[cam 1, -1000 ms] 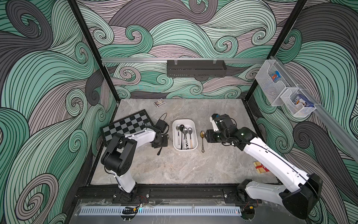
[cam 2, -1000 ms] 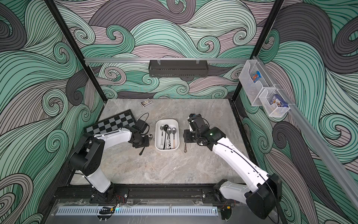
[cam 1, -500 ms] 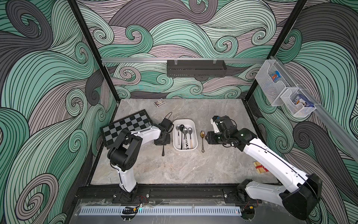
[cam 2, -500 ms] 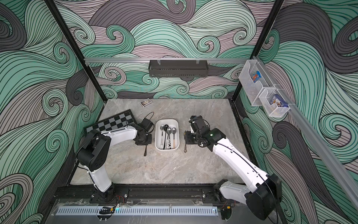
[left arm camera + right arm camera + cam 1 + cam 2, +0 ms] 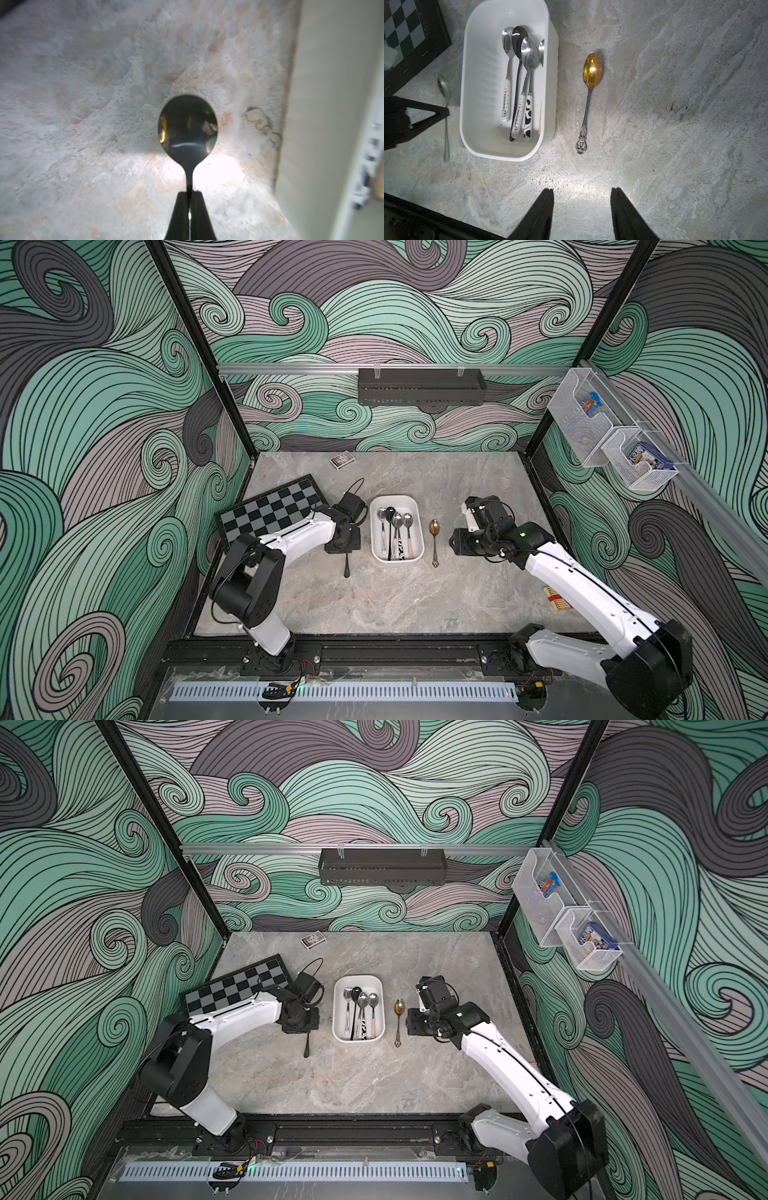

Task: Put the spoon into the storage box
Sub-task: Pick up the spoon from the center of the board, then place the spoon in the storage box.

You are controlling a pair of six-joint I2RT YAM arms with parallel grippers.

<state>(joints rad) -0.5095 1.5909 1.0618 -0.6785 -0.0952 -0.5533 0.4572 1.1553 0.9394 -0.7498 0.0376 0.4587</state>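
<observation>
Left gripper [image 5: 189, 193] pinches the plain silver spoon [image 5: 188, 124] by its neck; its axis runs twelve-to-six, like the storage box [image 5: 395, 498] just at three o'clock in a top view; right gripper [image 5: 581, 189] hangs open, empty.

Chessboard [image 5: 270, 512] is laid at left of table [image 5: 415, 605]; small card box [image 5: 342, 460] is placed near back edge; black rack [image 5: 419, 386] is hung above.

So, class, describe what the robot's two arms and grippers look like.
The left arm and right arm have white shells, black joints and thin black cables. The left gripper and right gripper have black, tapering fingers.
</observation>
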